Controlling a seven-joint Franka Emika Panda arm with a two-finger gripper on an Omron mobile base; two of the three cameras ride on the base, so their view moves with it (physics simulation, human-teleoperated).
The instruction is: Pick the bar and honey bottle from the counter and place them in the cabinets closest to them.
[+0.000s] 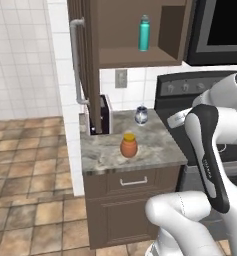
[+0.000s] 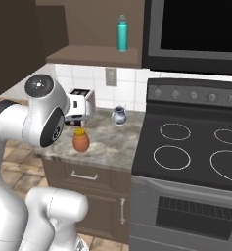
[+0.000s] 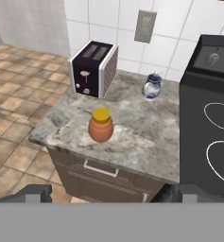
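Note:
The honey bottle [image 1: 129, 145] [image 2: 81, 141] [image 3: 100, 125], a squat orange-brown jar with a yellow lid, stands upright near the front of the counter [image 1: 155, 150] [image 2: 112, 142] [image 3: 142, 137]. My gripper [image 3: 108, 193] hovers above and in front of it, well apart, open wide with nothing between its fingers. Above the counter the cabinet [image 1: 125, 55] [image 2: 93, 54] stands open, its door [image 1: 90, 65] swung out with a long grey handle. The bar is out of view.
A tall teal bottle [image 1: 144, 33] [image 2: 122, 33] stands on the cabinet shelf. At the back of the counter are a toaster [image 1: 102, 116] [image 3: 93, 68] and a small glass jug [image 1: 141, 115] [image 2: 119, 115] [image 3: 151, 87]. A black stove [image 2: 196, 147] [image 3: 208, 118] borders the counter on the right, under a microwave [image 2: 196, 34].

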